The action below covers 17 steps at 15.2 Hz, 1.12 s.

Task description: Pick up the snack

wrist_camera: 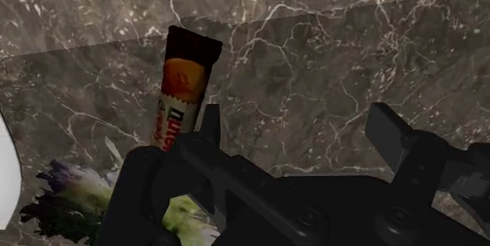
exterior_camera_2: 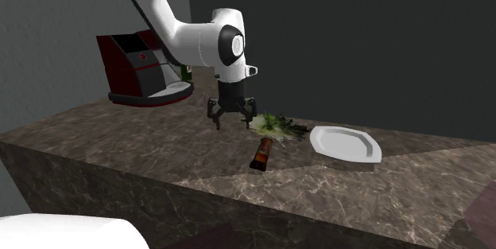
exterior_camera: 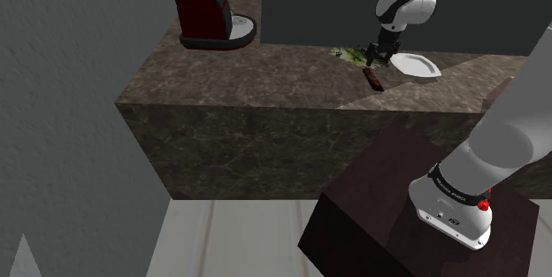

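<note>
I have the all-black end effector [exterior_camera_2: 232,122] hovering open and empty over the dark marbled counter [exterior_camera_2: 135,140]; the brown-and-orange wrapped snack bar [exterior_camera_2: 263,153] lies flat nearby, beside a leafy green bunch [exterior_camera_2: 276,125].

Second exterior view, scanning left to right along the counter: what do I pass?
In order: red and black machine → claw → snack bar → white plate.
</note>
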Available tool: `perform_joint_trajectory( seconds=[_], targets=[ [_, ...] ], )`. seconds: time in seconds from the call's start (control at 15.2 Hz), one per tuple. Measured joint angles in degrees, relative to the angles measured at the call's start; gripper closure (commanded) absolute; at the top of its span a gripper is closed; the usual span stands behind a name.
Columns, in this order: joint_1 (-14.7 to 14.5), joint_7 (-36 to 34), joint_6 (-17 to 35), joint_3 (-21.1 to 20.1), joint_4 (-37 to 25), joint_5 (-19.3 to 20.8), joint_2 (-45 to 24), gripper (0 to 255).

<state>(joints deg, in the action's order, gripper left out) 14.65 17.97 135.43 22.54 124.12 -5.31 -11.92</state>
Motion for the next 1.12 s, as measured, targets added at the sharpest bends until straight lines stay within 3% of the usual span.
perform_joint_trajectory(
  seconds=[0.73,1.12],
  targets=[
    [10.62,7.58,2.86,-2.74,-19.18,-11.10,-23.46,0],
    [12.51,8.25,4.75,-4.08,-22.70,-12.91,-28.95,0]
  ],
)
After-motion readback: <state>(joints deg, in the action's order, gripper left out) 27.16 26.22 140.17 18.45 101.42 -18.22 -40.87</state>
